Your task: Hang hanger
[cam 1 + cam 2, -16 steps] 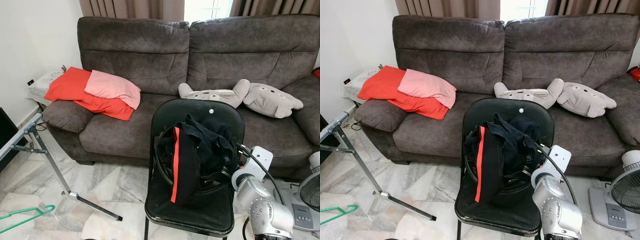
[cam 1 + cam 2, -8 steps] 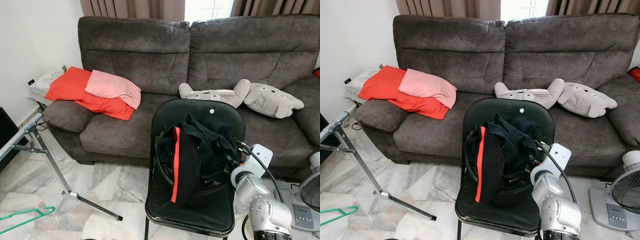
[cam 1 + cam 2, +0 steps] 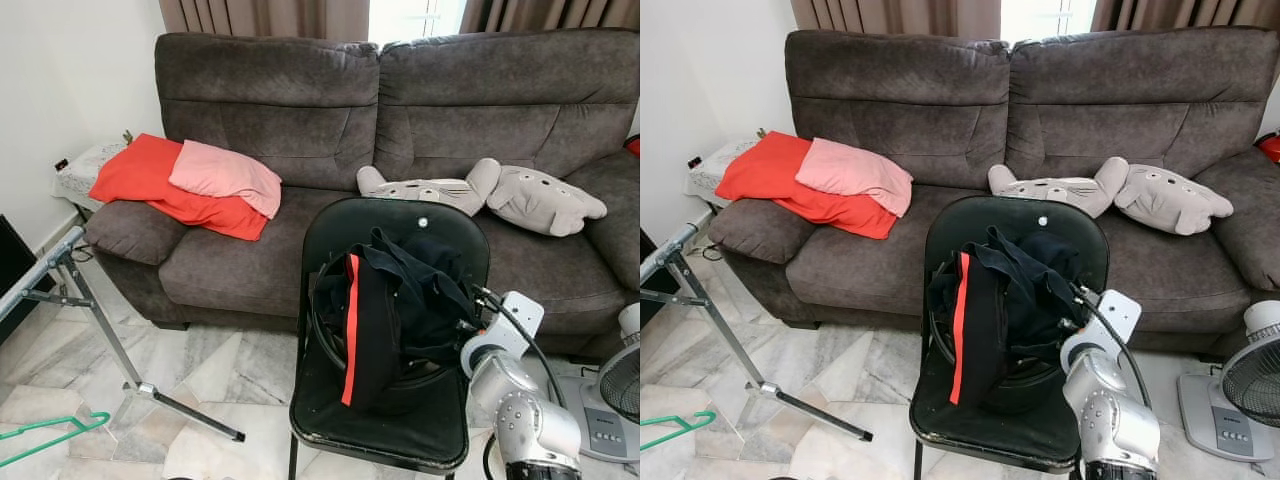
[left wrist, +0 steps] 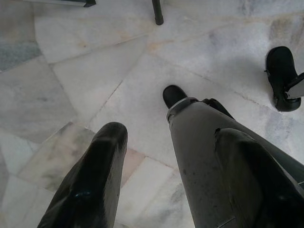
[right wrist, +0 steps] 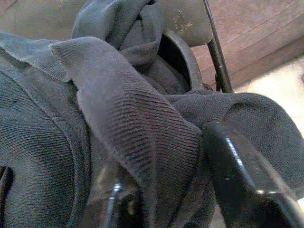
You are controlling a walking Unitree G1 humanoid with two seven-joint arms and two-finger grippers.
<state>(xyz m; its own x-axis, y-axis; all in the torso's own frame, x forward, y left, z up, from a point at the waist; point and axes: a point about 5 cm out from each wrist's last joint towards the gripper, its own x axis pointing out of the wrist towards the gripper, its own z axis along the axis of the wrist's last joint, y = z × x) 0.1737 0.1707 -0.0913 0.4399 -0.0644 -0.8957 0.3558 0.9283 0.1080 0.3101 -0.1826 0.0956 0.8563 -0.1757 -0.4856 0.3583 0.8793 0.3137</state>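
The right end effector [image 5: 175, 190] is buried in the dark clothes [image 3: 395, 305] heaped on the black chair [image 3: 400, 225], seen from the head cameras with its silver arm reaching in from the right. The green hanger [image 3: 45, 438] hangs above the marble floor [image 3: 215, 365], well left of the chair, near the metal rack leg [image 3: 100, 330].

In the right wrist view, its two fingers straddle a fold of knit fabric, pinching it.

In the left wrist view, the left end effector [image 4: 175, 180] hangs over the floor, fingers spread apart and empty.
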